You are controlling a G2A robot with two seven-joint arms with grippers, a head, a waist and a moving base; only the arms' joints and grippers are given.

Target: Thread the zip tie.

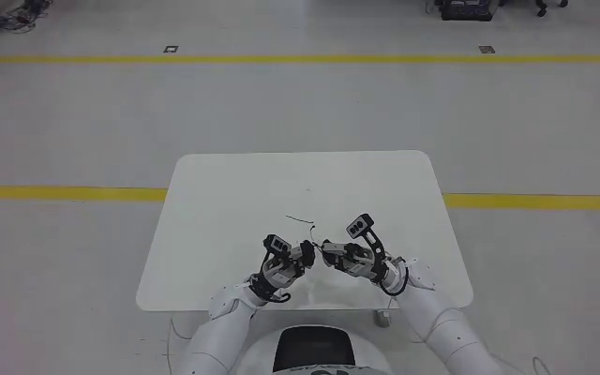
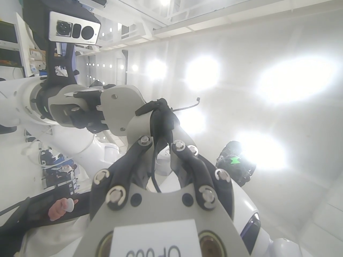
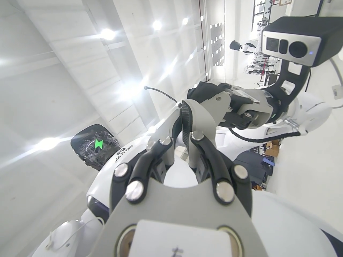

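Closest to the robot, above the near part of the white table (image 1: 234,202), the left gripper (image 2: 160,120) and the right gripper (image 3: 183,117) were seen tip to tip, angled in toward one another. And there it was, the zip tie (image 3: 160,94): a thin black strip, pinched right where the two sets of fingers met. The left gripper's fingers were pressed fully together on it, no gap shown between the dark pads. The right gripper's ribbed pads were likewise squeezed closed, with the tie gripped at their very tips. From that meeting point the free length of the tie was seen sticking out in the air, away from the robot, gently curved, with a small knob at its end. In the top view it was shown bending toward the left arm's side, over the middle of the table. A second dark strand was seen between the left gripper's fingers; whether it belonged to the tie could not be told. Farther out, the pale floor (image 1: 300,112) was crossed by two yellow lines (image 1: 300,59).
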